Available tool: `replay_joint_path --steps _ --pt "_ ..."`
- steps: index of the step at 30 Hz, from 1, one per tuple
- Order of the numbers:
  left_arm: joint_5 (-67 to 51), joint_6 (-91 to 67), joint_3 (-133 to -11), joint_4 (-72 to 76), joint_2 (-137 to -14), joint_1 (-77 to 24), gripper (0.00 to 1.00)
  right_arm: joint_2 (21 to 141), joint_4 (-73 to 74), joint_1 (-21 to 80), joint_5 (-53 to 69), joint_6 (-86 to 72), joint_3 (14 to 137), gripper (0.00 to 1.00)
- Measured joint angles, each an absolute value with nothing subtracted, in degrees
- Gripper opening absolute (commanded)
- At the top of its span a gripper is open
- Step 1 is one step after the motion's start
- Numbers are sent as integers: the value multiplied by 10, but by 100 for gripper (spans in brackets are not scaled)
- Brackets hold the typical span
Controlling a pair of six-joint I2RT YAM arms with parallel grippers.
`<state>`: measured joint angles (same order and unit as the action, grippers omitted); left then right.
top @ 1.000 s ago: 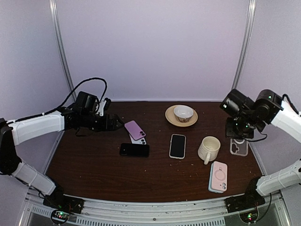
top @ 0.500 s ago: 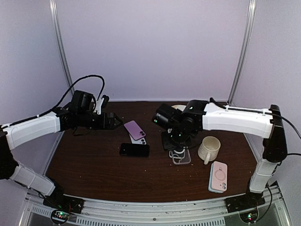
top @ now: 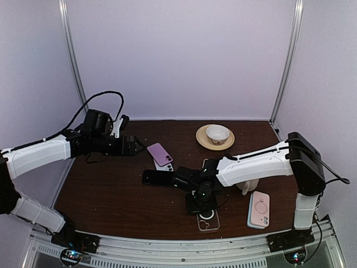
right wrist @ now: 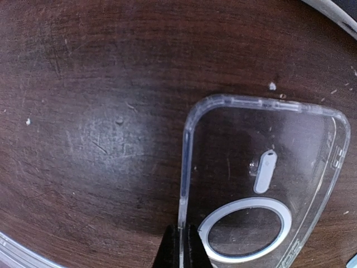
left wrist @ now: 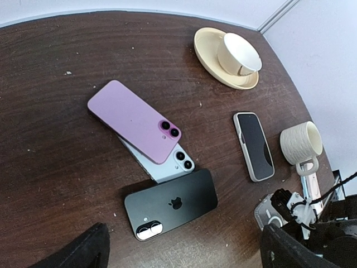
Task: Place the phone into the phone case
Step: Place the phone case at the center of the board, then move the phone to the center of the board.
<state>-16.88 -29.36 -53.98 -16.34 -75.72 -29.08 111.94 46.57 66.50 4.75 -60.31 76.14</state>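
- Case (top: 207,221): clear, lies at the near edge, centre.
- Right fingers (right wrist: 169,251): pinching one side wall of the case.
- Pink phone (top: 259,209): back up, towards the near right corner, apart from the case.
- Mug (top: 249,177): just beyond the pink phone, partly hidden by the right arm.
- Black phone (left wrist: 171,204): back up, mid bench, left of centre.
- Screen-up phone (left wrist: 254,146): mid bench, between the black phone and the mug, touching neither.
- Purple phone (left wrist: 134,120): back up, lies across the pale phone (left wrist: 177,162), just beyond the black phone.
- Left fingers (left wrist: 83,251): spread wide, holding nothing, above the bench left of the purple phone.
- Saucer (left wrist: 207,47): near the far edge, bowl (left wrist: 239,53) on it.
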Motion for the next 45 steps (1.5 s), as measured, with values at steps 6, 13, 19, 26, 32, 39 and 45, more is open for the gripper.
replay_joint_path --steps 6,13,19,26,32,39,45 --pt "-169 -295 -540 -163 -748 -291 98 1108 442 668 50 -634 741 2" --pt "-169 -295 -536 -163 -747 -291 97 1092 412 669 45 -639 728 98" --pt "-158 -295 -539 -181 -759 -291 97 1079 457 661 11 -500 780 99" --pt "-162 -324 -539 -188 -833 -288 97 1063 415 550 42 -305 877 99" --pt "-176 -347 -540 -187 -889 -285 85 1178 408 509 114 -113 1032 99" --pt "-181 -356 -532 -178 -915 -285 83 1307 438 520 172 12 1157 99" --pt "-176 -357 -515 -176 -919 -285 84 1360 443 528 190 48 1180 100"
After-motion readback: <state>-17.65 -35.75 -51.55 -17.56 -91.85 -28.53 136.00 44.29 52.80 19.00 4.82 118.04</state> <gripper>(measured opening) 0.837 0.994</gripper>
